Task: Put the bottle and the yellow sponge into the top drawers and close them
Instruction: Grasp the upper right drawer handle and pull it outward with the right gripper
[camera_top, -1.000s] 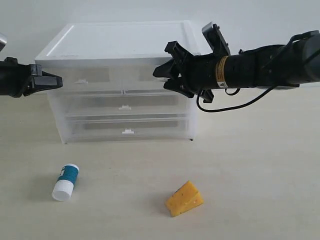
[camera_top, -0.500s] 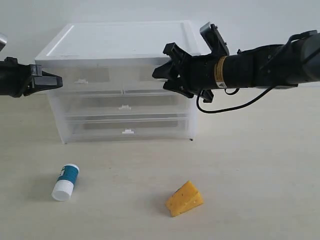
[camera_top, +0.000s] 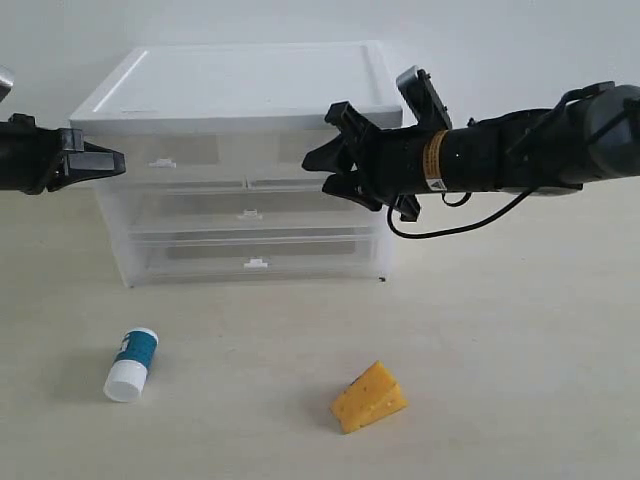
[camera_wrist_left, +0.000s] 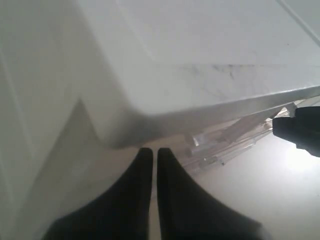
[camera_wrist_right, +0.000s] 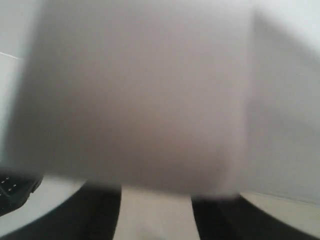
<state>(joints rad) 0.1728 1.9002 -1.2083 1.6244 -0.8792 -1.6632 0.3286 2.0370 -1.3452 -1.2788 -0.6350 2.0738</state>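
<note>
While the right gripper (camera_top: 322, 146) is held partly open and empty before the shut top drawers (camera_top: 200, 152), a small smooth tab (camera_top: 163, 162) could be missed and the light translucent chest (camera_top: 250, 75) shoved back. Left gripper (camera_wrist_left: 154, 153) is closed to a sliver, nothing held. Cylindrical bottle (camera_top: 132, 364) and speckled wedge yellow sponge (camera_top: 369, 397) lie on the table (camera_top: 520, 380).

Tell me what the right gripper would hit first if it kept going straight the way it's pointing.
Most likely the front of the top right drawer in the chest. The right gripper, jaws open, points at it, and its wrist view is filled by a blurred pale surface close ahead. Exact depth is unclear.
</note>
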